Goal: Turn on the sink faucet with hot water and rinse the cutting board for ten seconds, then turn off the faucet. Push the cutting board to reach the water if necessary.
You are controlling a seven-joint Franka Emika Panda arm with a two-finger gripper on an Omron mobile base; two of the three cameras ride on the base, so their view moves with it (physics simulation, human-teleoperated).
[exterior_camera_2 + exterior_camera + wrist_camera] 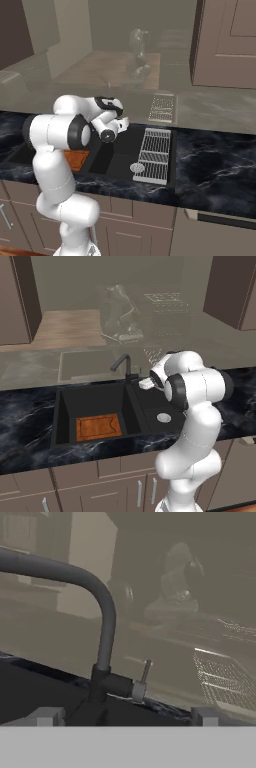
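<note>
2 grey fingertips are standing wide apart at the bottom of the hand view, so the gripper is sitting open and holding nothing, aimed at the base of the sink faucet just beyond it. From the left base view, the arm is reaching over the counter with the gripper hovering just beside the faucet, above the divider of the sink. 1 cutting board is lying flat on the floor of the large basin, near its front wall and well apart from the spout. 1 round drain is showing in the shallower basin. In the right base view, a wire rack is resting across that basin's far side. Behind the counter, a pane is showing dim reflections.
</note>
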